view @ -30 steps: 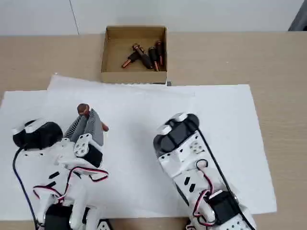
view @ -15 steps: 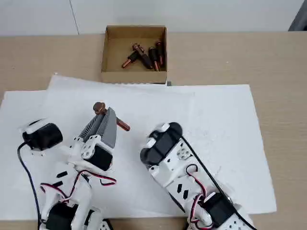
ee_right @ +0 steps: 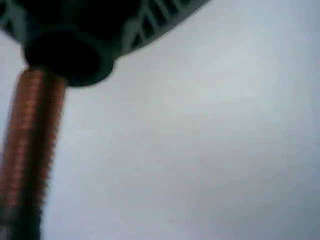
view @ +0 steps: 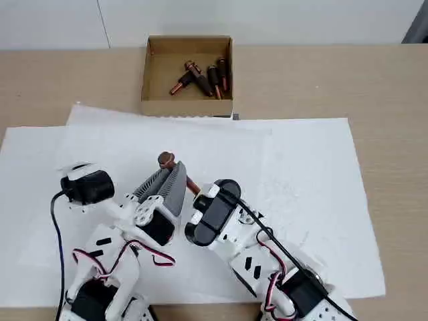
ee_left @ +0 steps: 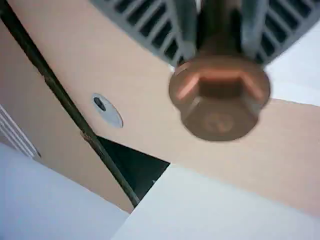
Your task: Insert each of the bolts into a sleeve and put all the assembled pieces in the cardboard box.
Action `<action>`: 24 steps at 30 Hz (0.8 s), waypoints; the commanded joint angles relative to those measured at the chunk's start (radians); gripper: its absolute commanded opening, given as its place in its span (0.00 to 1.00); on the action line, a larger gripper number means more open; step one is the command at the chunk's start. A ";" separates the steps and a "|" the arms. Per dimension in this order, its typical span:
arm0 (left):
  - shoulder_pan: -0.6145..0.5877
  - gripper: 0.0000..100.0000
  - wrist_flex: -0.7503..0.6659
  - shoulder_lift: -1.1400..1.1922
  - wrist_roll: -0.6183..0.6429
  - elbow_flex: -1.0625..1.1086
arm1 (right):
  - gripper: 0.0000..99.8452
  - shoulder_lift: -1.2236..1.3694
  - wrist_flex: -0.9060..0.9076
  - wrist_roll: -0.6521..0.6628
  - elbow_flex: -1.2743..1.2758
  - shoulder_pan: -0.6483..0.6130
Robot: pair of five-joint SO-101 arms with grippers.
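Observation:
My left gripper [view: 171,176] is shut on a copper bolt [view: 167,161] and holds it over the white paper, hex head towards the box. The left wrist view has that head [ee_left: 220,96] close up between the grey fingers [ee_left: 182,25]. The bolt's threaded end [view: 192,186] points at my right arm's wrist [view: 212,212]. In the right wrist view my right gripper [ee_right: 70,25] is shut on a black sleeve [ee_right: 67,57], and the bolt's thread [ee_right: 30,140] meets the sleeve's mouth. The cardboard box [view: 187,107] stands at the back with several assembled pieces [view: 200,75] inside.
Overlapping white paper sheets [view: 301,167] cover most of the wooden table [view: 374,80]. Red, black and white wires [view: 150,251] run along both arms near the front edge.
The left gripper has carried the bolt to the right and nearer the front. The right arm has swung left towards it. The bolt's thread now meets the sleeve.

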 commanded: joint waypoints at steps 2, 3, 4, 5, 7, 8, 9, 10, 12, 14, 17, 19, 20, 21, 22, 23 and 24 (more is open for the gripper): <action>0.006 0.01 -0.015 -0.011 -0.021 -0.013 | 0.00 -0.005 -0.028 0.009 0.002 -0.013; 0.006 0.01 -0.015 -0.011 -0.021 -0.013 | 0.00 -0.005 -0.028 0.009 0.011 -0.013; 0.006 0.01 -0.015 -0.011 -0.021 -0.013 | 0.00 -0.005 -0.028 0.011 0.020 -0.012; 0.006 0.01 -0.015 -0.011 -0.021 -0.013 | 0.00 -0.005 -0.028 0.011 0.028 -0.012; 0.006 0.01 -0.015 -0.011 -0.021 -0.013 | 0.00 -0.005 -0.030 0.011 0.038 -0.012; 0.006 0.01 -0.015 -0.011 -0.021 -0.013 | 0.00 -0.005 -0.030 0.008 0.040 -0.012; 0.008 0.01 -0.015 -0.011 -0.021 -0.013 | 0.00 -0.005 -0.030 0.008 0.043 -0.012; 0.009 0.01 -0.015 -0.011 -0.021 -0.013 | 0.00 -0.005 -0.031 0.008 0.044 -0.012; 0.011 0.01 -0.006 -0.011 -0.021 -0.013 | 0.00 -0.005 -0.031 0.008 0.044 -0.012; 0.012 0.01 0.009 -0.011 -0.021 -0.013 | 0.00 -0.005 -0.058 0.009 0.046 -0.007; 0.012 0.01 0.037 -0.011 -0.021 -0.013 | 0.00 -0.005 -0.104 0.011 0.048 0.033; 0.012 0.01 0.041 -0.011 -0.021 -0.013 | 0.00 -0.005 -0.111 0.011 0.048 0.053; 0.012 0.01 0.041 -0.011 -0.021 -0.013 | 0.00 -0.005 -0.111 0.011 0.048 0.056; 0.012 0.01 0.041 -0.011 -0.021 -0.013 | 0.00 -0.005 -0.111 0.011 0.044 0.058; 0.012 0.01 0.041 -0.011 -0.021 -0.013 | 0.00 -0.005 -0.110 0.011 0.044 0.054; 0.012 0.01 0.041 -0.011 -0.021 -0.012 | 0.00 -0.005 -0.110 0.011 0.043 0.053; 0.012 0.01 0.041 -0.011 -0.021 -0.008 | 0.00 -0.005 -0.113 0.011 0.043 0.053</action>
